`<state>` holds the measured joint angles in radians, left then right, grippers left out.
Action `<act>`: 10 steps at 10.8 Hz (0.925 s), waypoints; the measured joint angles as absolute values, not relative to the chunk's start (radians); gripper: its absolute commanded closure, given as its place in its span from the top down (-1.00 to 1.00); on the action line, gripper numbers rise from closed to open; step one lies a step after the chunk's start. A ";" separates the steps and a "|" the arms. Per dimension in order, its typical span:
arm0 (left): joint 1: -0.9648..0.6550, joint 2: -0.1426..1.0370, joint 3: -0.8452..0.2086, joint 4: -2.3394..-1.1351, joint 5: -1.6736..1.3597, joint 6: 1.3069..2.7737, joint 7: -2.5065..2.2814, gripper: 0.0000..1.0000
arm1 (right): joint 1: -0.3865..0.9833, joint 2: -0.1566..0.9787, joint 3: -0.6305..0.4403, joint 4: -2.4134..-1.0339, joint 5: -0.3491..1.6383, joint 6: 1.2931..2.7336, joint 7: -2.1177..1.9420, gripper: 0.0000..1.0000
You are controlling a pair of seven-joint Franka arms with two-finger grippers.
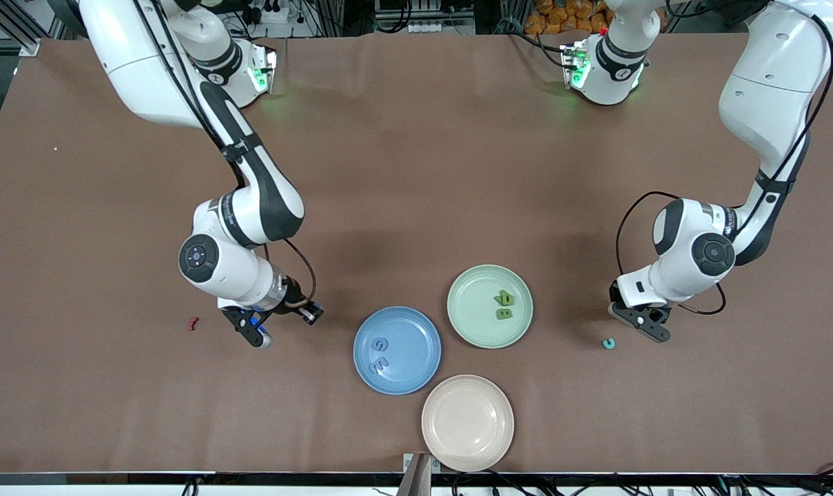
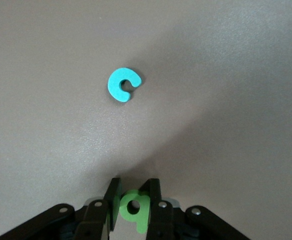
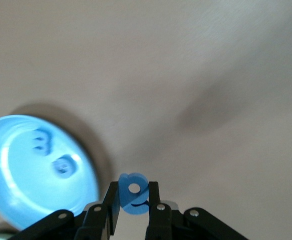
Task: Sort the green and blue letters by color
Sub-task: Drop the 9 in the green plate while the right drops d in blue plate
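1. I am clenching my left gripper on a green letter, low over the brown table toward the left arm's end, with the pads pressing its side edges.
2. I am also gripping a blue letter in my right gripper, which is hanging over the table beside the blue plate.
3. To do this step well, I am judging that each letter needs lifting straight up first, so its edge is not dragging on the cloth, then carrying level to the plate of its own colour.
4. The green one is bound for the green plate, where two green letters are lying; I should be releasing low over a bare part of it, so nothing bounces out.
5. The blue plate is holding two blue letters; the pink plate is sitting nearest the front camera.
6. A teal letter C is lying flat on the table just beside my left gripper.
7. Only the wrist views are showing what I am holding; the front view is hiding the green letter under the fingers, but it alone is showing all three plates and a dark red letter toward the right arm's end.
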<state>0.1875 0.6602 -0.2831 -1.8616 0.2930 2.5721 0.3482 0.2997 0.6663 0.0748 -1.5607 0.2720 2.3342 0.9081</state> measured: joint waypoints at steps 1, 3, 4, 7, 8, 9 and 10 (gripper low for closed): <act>0.187 0.660 -0.283 -1.862 0.293 2.572 0.330 -1.00 | 0.311 0.678 0.075 -1.529 0.316 2.334 0.932 -1.00; 0.176 0.660 -0.285 -1.860 0.293 2.575 0.285 -1.00 | 0.354 0.719 0.076 -1.428 0.347 2.349 1.069 -1.00; 0.160 0.658 -0.284 -1.855 0.293 2.575 0.254 -1.00 | 0.380 0.748 0.076 -1.372 0.350 2.380 1.146 -1.00; 0.059 0.638 -0.246 -1.808 0.291 2.526 0.107 -1.00 | 0.423 0.815 0.075 -1.291 0.350 2.476 1.248 1.00; 0.008 0.627 -0.223 -1.792 0.274 2.501 0.051 -1.00 | 0.423 0.824 0.075 -1.286 0.351 2.479 1.250 1.00; -0.066 0.617 -0.178 -1.778 0.244 2.488 -0.006 -1.00 | 0.427 0.828 0.075 -1.285 0.351 2.479 1.251 1.00; -0.149 0.613 -0.124 -1.767 0.207 2.478 -0.046 -1.00 | 0.435 0.828 0.075 -1.284 0.351 2.479 1.251 1.00</act>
